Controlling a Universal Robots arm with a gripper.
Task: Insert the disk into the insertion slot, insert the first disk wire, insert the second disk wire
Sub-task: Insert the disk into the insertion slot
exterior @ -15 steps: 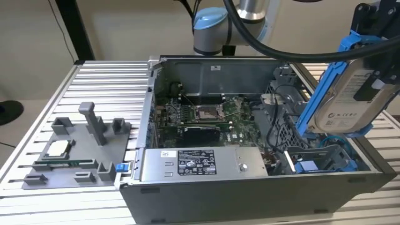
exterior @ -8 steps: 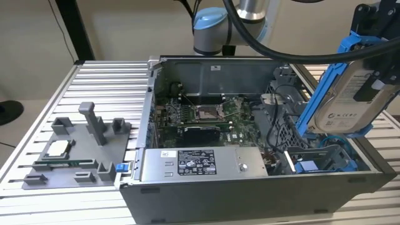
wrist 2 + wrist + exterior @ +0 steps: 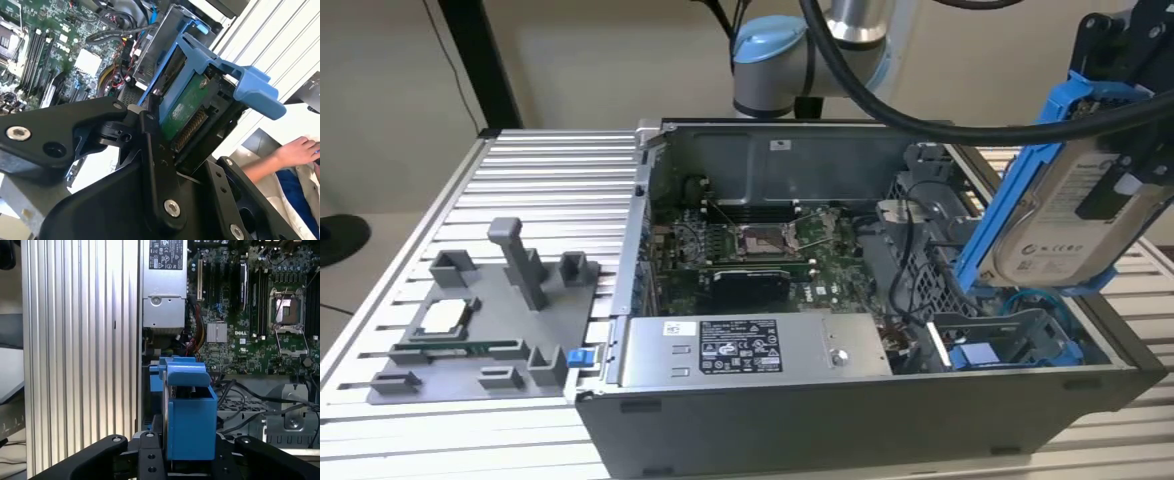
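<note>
Disk [image 3: 1067,215], tilted above insertion slot [image 3: 1003,338], clenched in end effector [image 3: 192,455], edge cropped at exterior view's right.

Ribbed aluminium table [image 3: 547,170], open computer case [image 3: 854,420], grey fixture tray [image 3: 520,322]

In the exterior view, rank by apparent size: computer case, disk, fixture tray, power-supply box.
1. computer case
2. disk and fixture tray: they look alike; the disk is held up in the air, possibly nearer the camera, so unranked.
3. power-supply box
</note>
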